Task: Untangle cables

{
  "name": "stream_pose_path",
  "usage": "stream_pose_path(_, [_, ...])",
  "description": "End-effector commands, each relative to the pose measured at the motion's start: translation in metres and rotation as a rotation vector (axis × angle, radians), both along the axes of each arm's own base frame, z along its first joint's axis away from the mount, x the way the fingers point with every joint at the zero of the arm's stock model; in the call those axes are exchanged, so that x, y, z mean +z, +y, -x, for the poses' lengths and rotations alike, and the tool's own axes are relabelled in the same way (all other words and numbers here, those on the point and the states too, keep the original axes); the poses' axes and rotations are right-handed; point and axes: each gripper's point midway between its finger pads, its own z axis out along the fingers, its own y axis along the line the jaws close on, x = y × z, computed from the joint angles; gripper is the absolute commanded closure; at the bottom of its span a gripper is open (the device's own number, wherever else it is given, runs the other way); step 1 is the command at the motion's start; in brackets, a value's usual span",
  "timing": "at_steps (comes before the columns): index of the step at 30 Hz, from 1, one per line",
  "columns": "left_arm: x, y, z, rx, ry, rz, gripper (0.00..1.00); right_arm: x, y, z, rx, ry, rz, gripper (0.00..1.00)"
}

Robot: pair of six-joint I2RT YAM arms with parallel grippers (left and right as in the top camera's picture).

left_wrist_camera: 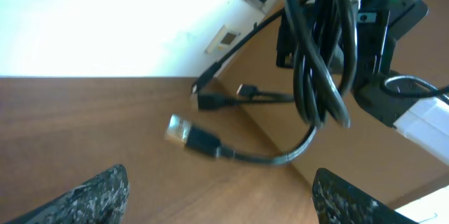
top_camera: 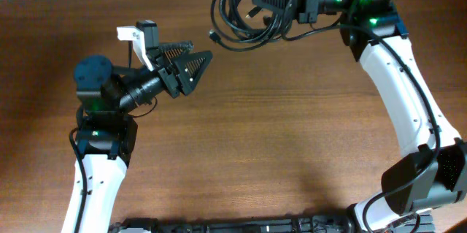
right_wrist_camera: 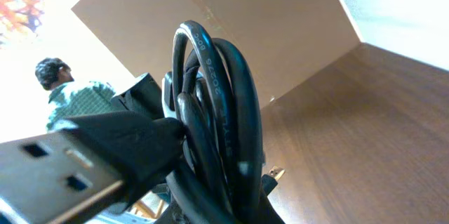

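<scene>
The cables [top_camera: 237, 14] are a bundle of black loops at the table's far edge, with my right gripper [top_camera: 257, 1] shut on them. In the left wrist view the bundle [left_wrist_camera: 319, 55] hangs from that gripper, and a silver-tipped plug [left_wrist_camera: 184, 130] and two smaller plugs [left_wrist_camera: 208, 102] trail toward the table. The right wrist view is filled by the looped cords [right_wrist_camera: 217, 119] and a large USB plug [right_wrist_camera: 56, 171]; its fingers are hidden behind them. My left gripper [top_camera: 201, 52] is open and empty, left of the bundle and pointing at it. Its fingertips [left_wrist_camera: 102, 192] frame bare wood.
The brown wooden table [top_camera: 277, 131] stretches in front of both arms. The white right arm [top_camera: 401, 87] runs down the right side. A white bracket [top_camera: 130, 34] sticks out by the left wrist. A pale wall [left_wrist_camera: 105, 20] lies beyond the far edge.
</scene>
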Motion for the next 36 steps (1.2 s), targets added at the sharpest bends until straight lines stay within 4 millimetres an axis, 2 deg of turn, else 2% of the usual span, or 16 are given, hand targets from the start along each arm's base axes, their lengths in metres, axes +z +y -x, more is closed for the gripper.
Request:
stream_pose_path(1, [0.011, 0.003, -0.004, 0.028, -0.079, -0.023, 0.16, 0.011, 0.013, 0.016, 0.052, -0.023, -0.005, 0.96])
stream_pose_path(4, [0.011, 0.003, -0.004, 0.026, -0.121, -0.052, 0.21, 0.011, 0.020, 0.021, 0.073, -0.023, -0.005, 0.96])
stream_pose_path(12, [0.012, 0.002, -0.003, 0.020, -0.128, -0.052, 0.18, 0.013, 0.046, 0.039, 0.142, -0.045, -0.009, 0.96])
stream_pose_path(17, [0.014, 0.001, -0.002, 0.010, -0.133, -0.045, 0.18, 0.013, 0.046, 0.039, 0.143, -0.044, -0.009, 0.96])
stream_pose_path(22, [0.027, -0.009, 0.015, -0.102, -0.209, -0.034, 0.18, 0.013, 0.046, 0.039, 0.141, -0.045, -0.009, 0.96])
stream_pose_path(23, [0.027, -0.011, 0.018, -0.124, -0.209, -0.033, 0.12, 0.013, 0.045, 0.039, 0.141, -0.054, -0.009, 0.96])
stream_pose_path(27, [0.027, -0.016, 0.027, -0.186, -0.211, -0.029, 0.07, 0.013, 0.045, 0.039, 0.140, -0.071, -0.011, 0.96])
stream_pose_path(36, [0.026, -0.019, 0.038, -0.256, -0.213, -0.026, 0.08, 0.013, 0.044, 0.039, 0.143, -0.070, -0.010, 0.96])
